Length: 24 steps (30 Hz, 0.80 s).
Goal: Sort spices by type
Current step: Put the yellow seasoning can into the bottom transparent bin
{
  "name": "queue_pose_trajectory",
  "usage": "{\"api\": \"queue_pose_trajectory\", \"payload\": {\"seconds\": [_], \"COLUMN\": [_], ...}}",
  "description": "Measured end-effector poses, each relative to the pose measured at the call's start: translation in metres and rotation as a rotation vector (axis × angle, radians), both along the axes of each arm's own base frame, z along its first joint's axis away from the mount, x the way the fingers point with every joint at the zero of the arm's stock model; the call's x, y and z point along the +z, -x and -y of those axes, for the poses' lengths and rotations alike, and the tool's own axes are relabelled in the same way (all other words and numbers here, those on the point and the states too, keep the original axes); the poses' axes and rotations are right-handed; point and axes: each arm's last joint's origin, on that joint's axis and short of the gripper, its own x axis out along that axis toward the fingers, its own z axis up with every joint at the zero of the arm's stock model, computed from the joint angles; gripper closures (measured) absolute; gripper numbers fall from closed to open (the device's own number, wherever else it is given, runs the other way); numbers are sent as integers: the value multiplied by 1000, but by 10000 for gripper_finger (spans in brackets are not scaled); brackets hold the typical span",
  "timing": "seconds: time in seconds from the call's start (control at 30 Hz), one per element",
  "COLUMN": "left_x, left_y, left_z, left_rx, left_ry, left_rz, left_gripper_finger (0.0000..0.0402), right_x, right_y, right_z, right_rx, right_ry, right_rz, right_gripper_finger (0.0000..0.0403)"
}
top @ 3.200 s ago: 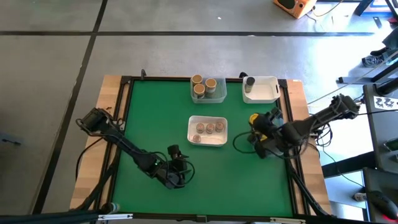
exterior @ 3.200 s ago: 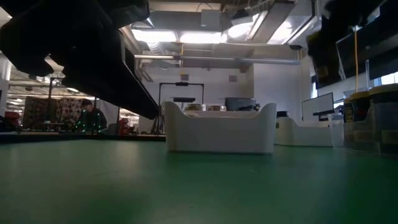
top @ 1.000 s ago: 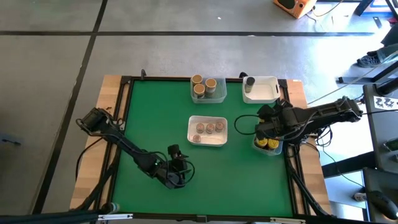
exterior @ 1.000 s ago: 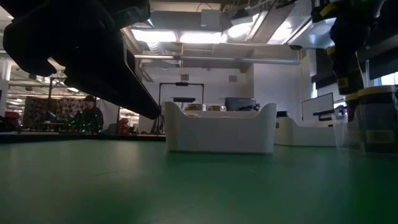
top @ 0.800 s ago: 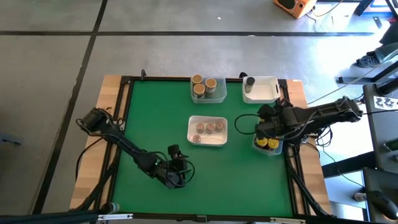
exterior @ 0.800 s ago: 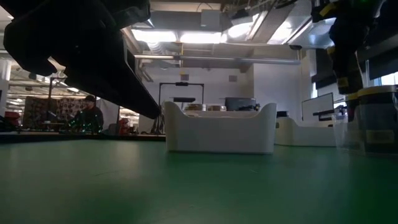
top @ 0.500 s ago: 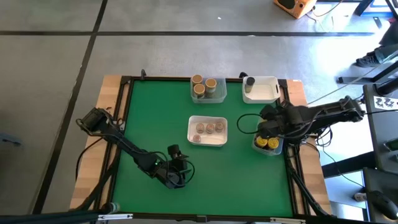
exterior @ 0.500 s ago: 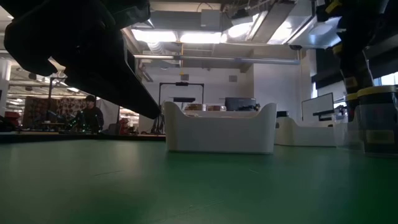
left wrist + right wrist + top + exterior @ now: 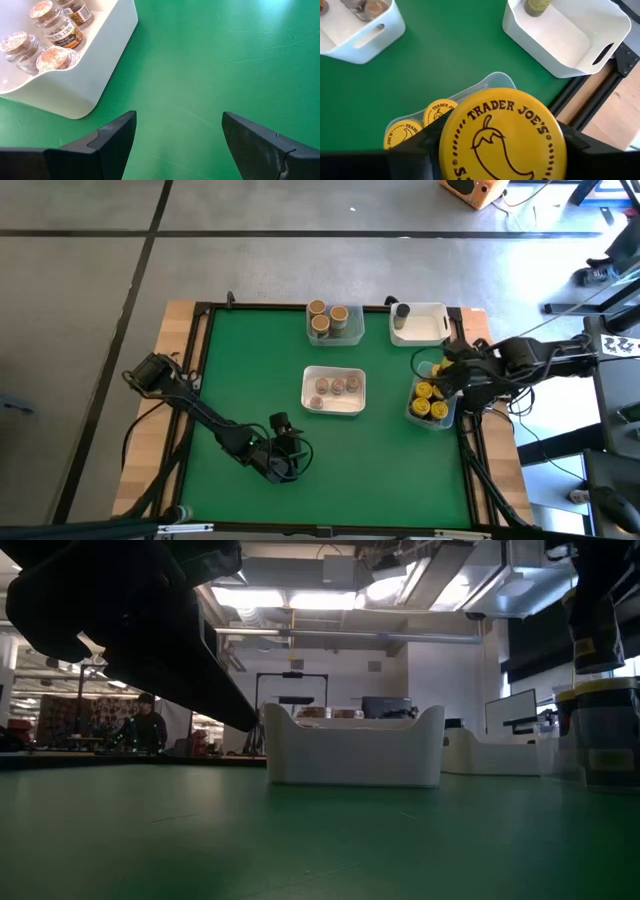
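Observation:
My right gripper (image 9: pixel 446 370) is shut on a spice jar with a yellow lid (image 9: pixel 502 135), held above the far end of a clear tray (image 9: pixel 446 420) at the table's right. Four more yellow-lidded jars (image 9: pixel 423 391) stand in that tray. My left gripper (image 9: pixel 285 453) rests open and empty near the table's front, left of centre; its fingers frame bare green mat in the left wrist view (image 9: pixel 177 135). My right gripper has the yellow-lidded jar between its two fingers (image 9: pixel 407 150), one on each side of the jar below the lid (image 9: pixel 470 165). The wide lid hides the place of contact. The fingers come from above, slanting down. The jar is upright and lifted clear of the tray.
A white tray (image 9: pixel 432 336) with one grey-lidded jar (image 9: pixel 402 310) stands at the far right. A clear tray (image 9: pixel 352 336) with three tan-lidded jars is at the far centre. A white tray (image 9: pixel 334 408) with four jars sits mid-table. The mat's left half is bare.
My right gripper has moved from over the clear tray toward the table's right edge, still shut on the yellow-lidded jar. The jars in the tray now show uncovered.

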Motion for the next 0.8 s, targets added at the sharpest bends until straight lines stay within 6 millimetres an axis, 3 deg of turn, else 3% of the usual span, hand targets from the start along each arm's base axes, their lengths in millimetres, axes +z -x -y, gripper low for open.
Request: {"api": "queue_pose_trajectory", "payload": {"seconds": [0.33, 0.8], "left_x": [0, 0], "left_y": [0, 0], "left_z": [0, 0], "left_rx": [2, 5], "left_ry": [-3, -4], "left_rz": [2, 6], "left_gripper_finger": [109, 109], "right_x": [-5, -42], "right_y": [5, -41], "right_z": [4, -3], "right_rx": [-64, -5], "right_ry": [111, 255], "right_rz": [39, -39], "right_gripper_finger": [180, 180]}}
